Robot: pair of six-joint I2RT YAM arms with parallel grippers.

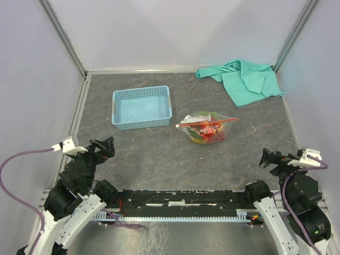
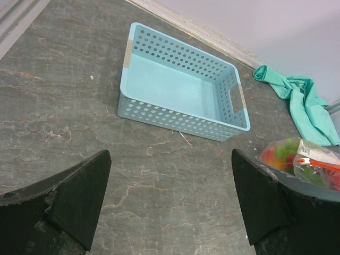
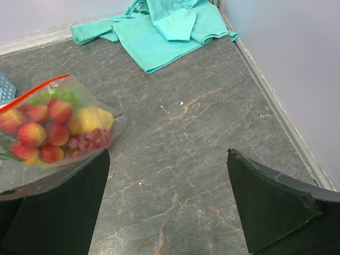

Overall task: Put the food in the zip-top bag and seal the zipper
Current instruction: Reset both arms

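The clear zip-top bag (image 1: 207, 127) lies on the table's middle right with the food (image 1: 208, 133) inside: red strawberries (image 3: 47, 123), a yellow fruit (image 3: 91, 119), purple grapes (image 3: 87, 141) and green pieces. Its red-orange zipper (image 1: 212, 121) runs along the top edge. In the left wrist view the bag (image 2: 303, 162) peeks out past the right finger. My left gripper (image 1: 108, 144) sits open near the left base, far from the bag. At the right base my right gripper (image 1: 268, 158) is also open, nothing between its fingers.
An empty light blue lattice basket (image 1: 141, 108) stands left of the bag at the back. A teal cloth (image 1: 244, 79) lies crumpled in the back right corner. White walls with metal rails close in the table on three sides.
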